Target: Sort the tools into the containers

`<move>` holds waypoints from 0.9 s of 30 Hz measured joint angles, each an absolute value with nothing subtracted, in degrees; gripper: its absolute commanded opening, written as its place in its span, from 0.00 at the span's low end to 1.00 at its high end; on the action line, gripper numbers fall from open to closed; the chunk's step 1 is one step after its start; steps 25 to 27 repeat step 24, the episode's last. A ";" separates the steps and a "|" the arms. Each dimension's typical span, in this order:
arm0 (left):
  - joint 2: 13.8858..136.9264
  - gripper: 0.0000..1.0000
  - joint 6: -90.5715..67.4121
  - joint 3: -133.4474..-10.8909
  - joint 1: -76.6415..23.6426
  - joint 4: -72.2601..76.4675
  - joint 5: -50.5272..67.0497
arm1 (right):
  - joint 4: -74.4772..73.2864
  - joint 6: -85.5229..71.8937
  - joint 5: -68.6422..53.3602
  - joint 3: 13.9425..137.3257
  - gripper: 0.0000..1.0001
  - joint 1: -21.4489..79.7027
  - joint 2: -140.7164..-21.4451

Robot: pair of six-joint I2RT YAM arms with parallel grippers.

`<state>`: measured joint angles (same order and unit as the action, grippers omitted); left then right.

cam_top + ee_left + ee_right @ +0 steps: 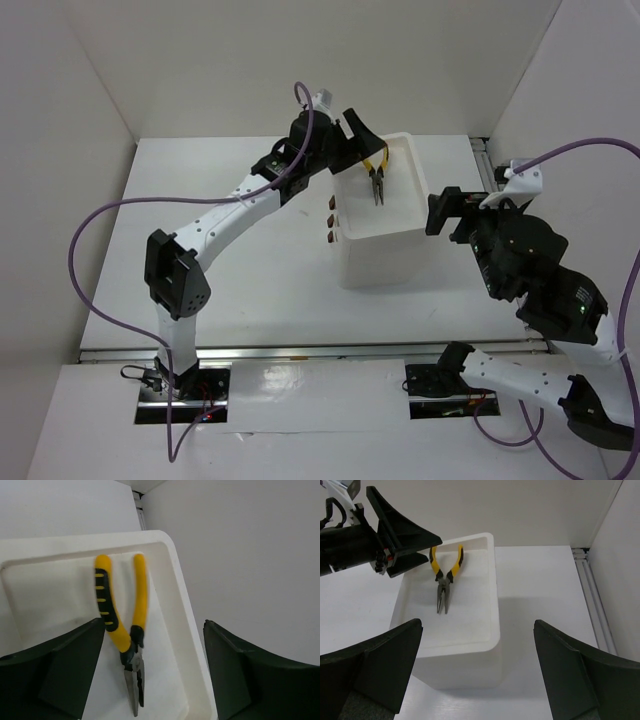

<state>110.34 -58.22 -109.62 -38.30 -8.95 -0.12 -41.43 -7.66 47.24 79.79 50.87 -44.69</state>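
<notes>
The yellow-handled pliers (375,176) lie in the shallow top tray of the white box unit (400,245), jaws pointing toward the near side. They also show in the left wrist view (122,630) and the right wrist view (444,577). My left gripper (358,150) is open and empty, hovering just above the pliers at the tray's back left corner (152,625); it also shows in the right wrist view (405,540). My right gripper (438,212) is open and empty, beside the box's right side (477,625). The screwdrivers and wrenches are out of view.
Small dark reddish drawer handles (331,222) stick out on the box's left face. A metal rail (487,165) runs along the table's right edge by the white side wall. Purple cables loop off both arms.
</notes>
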 measured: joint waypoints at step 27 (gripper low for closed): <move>42.57 0.99 -46.19 -79.48 -28.14 -50.19 -29.76 | -53.95 -13.63 55.68 88.40 1.00 51.03 -45.08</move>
